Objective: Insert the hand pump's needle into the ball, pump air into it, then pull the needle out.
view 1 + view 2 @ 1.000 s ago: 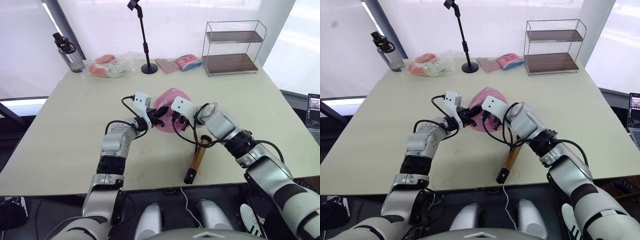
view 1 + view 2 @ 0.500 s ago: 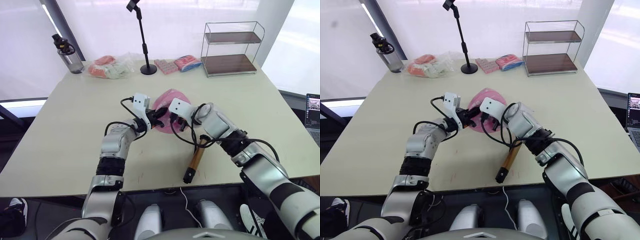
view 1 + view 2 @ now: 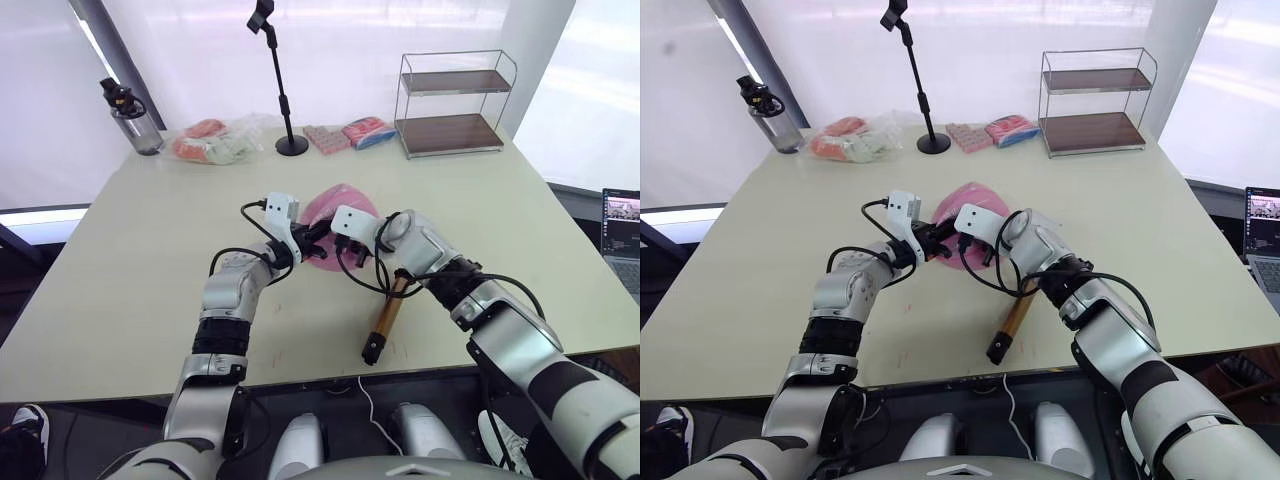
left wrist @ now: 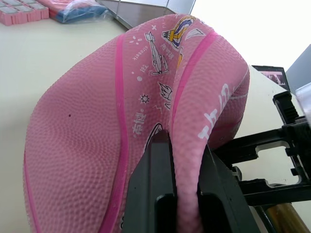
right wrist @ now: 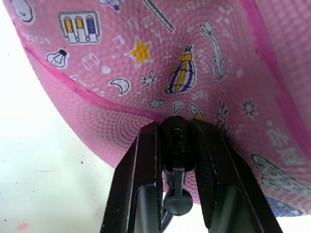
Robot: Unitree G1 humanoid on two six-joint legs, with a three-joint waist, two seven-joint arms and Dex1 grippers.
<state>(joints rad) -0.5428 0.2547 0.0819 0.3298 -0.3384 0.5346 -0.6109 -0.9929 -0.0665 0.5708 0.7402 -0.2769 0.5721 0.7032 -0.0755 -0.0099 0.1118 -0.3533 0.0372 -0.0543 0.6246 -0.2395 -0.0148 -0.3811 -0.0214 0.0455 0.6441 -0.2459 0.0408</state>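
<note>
Beige tabletop (image 3: 130, 250): left gripper (image 4: 181, 194) pinches the deflated pink rubber ball (image 4: 97, 121); right gripper (image 5: 177, 145) clamps the needle's black fitting (image 5: 178, 143) against it. Insertion step appears in hand; next, a straight push inward.

Ball (image 4: 87, 121) pebbled matt rubber; hand pump (image 3: 388, 315) glossy metal

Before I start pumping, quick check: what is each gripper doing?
Left gripper: shut on a fold of the ball.
Right gripper: shut on the needle fitting, against the ball.
</note>
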